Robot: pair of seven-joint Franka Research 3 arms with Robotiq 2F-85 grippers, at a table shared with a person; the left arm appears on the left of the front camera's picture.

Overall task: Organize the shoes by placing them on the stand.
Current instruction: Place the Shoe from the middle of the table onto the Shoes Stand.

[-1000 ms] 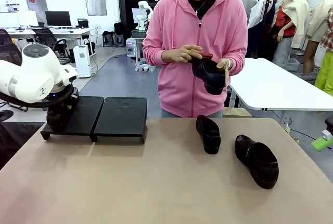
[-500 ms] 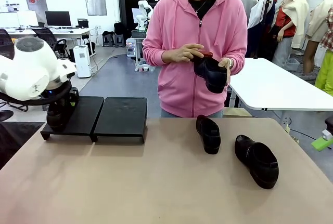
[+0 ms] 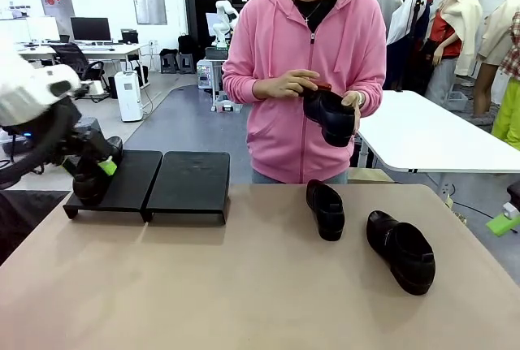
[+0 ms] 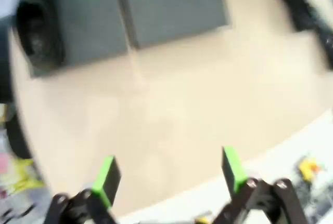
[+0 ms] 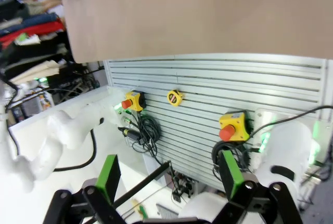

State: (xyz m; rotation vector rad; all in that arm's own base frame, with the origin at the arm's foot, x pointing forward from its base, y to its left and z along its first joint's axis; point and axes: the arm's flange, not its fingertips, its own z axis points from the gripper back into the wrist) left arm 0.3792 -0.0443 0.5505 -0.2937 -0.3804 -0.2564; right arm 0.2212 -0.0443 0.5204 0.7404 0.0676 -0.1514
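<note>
Well, one loafer on the stand, three more waiting.

Far left, the left end effector (image 4: pixel 169 176) hangs empty, its fingers (image 4: pixel 106 180) spread apart, close by the first loafer (image 3: pixel 88 187). That loafer sits at the outer edge of the left platform (image 3: pixel 130 178) of the stand (image 3: pixel 188 181), and I'd worry a stray brush from those fingers could knock it off the sloped top. Across the middle, the person's hands (image 3: pixel 286 84) hold a second loafer (image 3: pixel 329 116). A third loafer (image 3: pixel 327 210) and a fourth loafer (image 3: pixel 402 251) lie askew on the table (image 3: pixel 244 293), glossy enough to slip in a pinch. The right end effector (image 5: pixel 169 174) is spread apart and empty too. The table is matte tan; behind it are grey floor (image 3: pixel 175 127), desks (image 3: pixel 97 51) with monitors (image 3: pixel 90 28), and a white table (image 3: pixel 422 135).
</note>
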